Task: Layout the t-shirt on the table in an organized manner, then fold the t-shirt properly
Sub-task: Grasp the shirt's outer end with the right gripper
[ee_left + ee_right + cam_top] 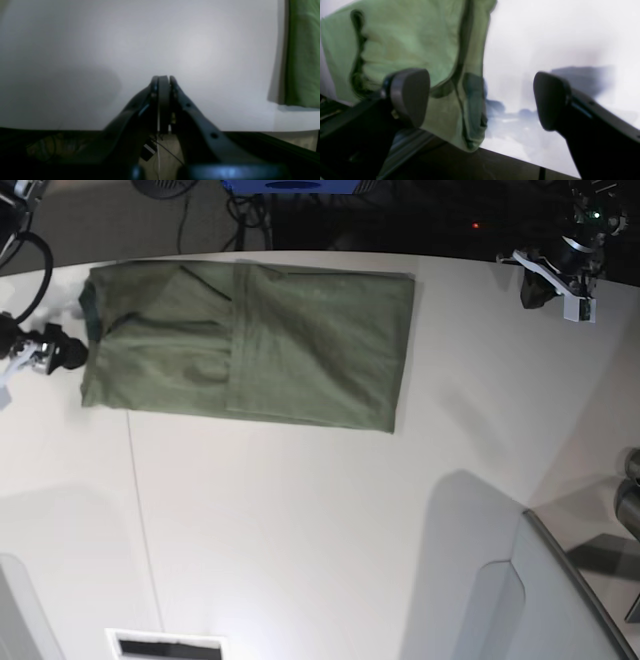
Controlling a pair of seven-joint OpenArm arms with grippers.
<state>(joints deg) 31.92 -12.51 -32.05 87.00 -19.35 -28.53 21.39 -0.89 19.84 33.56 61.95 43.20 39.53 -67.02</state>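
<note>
Along the far side of the white table (300, 510), can see the olive-green t-shirt (310, 340) lying crosswise, left of centre in the base view; looks smooth and flat over its broad right-hand part, rumpled and layered toward the left end, with a raised ridge between; reaches across the top of the thin seam line (140, 500). At that rumpled end, can see the right gripper (480, 100) with fingers spread wide and nothing pinched, one over green cloth and the other over white tabletop (cannot tell whether either touches). Well apart, beyond the smooth end, can find the left gripper (163, 78) with fingertips pressed together on no cloth; shows the shirt's edge only at the right of the left wrist view. Nearer the base camera, can see a grey panel (480, 610) at lower right.
</note>
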